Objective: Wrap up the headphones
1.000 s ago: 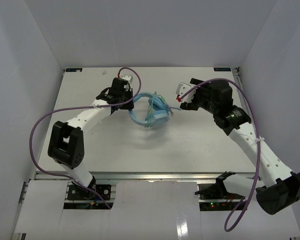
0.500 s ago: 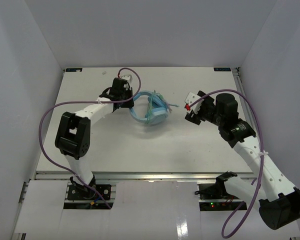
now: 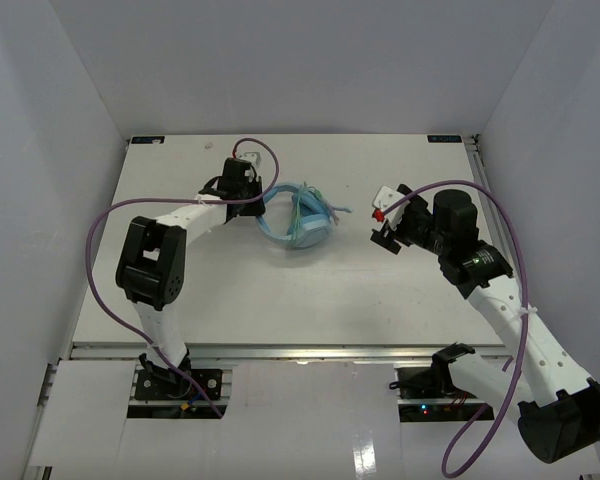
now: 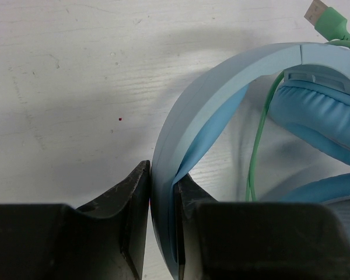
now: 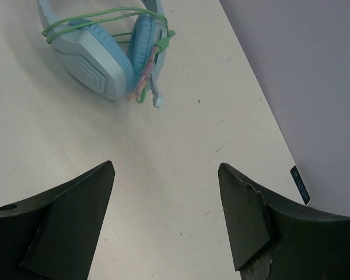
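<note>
The light blue headphones (image 3: 302, 222) lie at the middle of the table, with the pale-green cord (image 5: 105, 14) wound around the earcups. My left gripper (image 3: 262, 205) is shut on the headband (image 4: 181, 146); the band passes between both fingers in the left wrist view, and the cord's plug (image 4: 329, 20) shows at the top right there. My right gripper (image 3: 385, 228) is open and empty, a little to the right of the headphones (image 5: 105, 55), above bare table.
White walls close in the table (image 3: 380, 300) on the left, back and right. Thick purple cables (image 3: 105, 260) loop beside each arm. The back wall shows close by in the right wrist view (image 5: 315, 70).
</note>
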`<state>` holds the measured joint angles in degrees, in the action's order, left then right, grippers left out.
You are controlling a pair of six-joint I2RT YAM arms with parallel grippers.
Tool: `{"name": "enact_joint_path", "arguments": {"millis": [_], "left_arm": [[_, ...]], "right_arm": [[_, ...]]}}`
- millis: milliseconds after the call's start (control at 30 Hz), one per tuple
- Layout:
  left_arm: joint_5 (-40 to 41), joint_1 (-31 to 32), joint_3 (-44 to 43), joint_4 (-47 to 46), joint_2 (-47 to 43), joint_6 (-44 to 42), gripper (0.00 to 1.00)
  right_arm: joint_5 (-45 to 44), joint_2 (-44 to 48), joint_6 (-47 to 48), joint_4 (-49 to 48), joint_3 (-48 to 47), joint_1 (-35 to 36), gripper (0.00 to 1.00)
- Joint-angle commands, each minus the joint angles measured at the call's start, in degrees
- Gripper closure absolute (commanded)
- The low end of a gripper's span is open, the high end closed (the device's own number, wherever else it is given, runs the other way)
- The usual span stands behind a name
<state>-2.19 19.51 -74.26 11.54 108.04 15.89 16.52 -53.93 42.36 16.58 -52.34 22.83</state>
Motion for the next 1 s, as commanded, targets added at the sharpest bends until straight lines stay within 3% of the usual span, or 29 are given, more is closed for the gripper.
{"name": "enact_joint_path", "arguments": {"millis": [0, 267, 467, 967], "left_arm": [[-3.2, -0.8, -0.8, -3.9, -0.6, 1.2, 1.00], [-2.5, -1.3, 0.3, -4.5, 0.1, 1.9, 0.99], [-2.3, -1.5, 0.4, -4.4, 0.1, 1.9, 0.78], [-3.1, -1.9, 1.4, -4.1, 0.9, 2.3, 0.55]], "right_arm": [[1.1, 1.0, -0.9, -1.7, 0.7, -0.4, 0.21], [1.4, 1.3, -1.1, -1.7, 1.0, -0.6, 0.21], [1.5, 1.4, -1.2, -1.6, 0.9, -0.8, 0.21], [1.6, 1.9, -1.4, -1.6, 0.9, -1.1, 0.21]]}}
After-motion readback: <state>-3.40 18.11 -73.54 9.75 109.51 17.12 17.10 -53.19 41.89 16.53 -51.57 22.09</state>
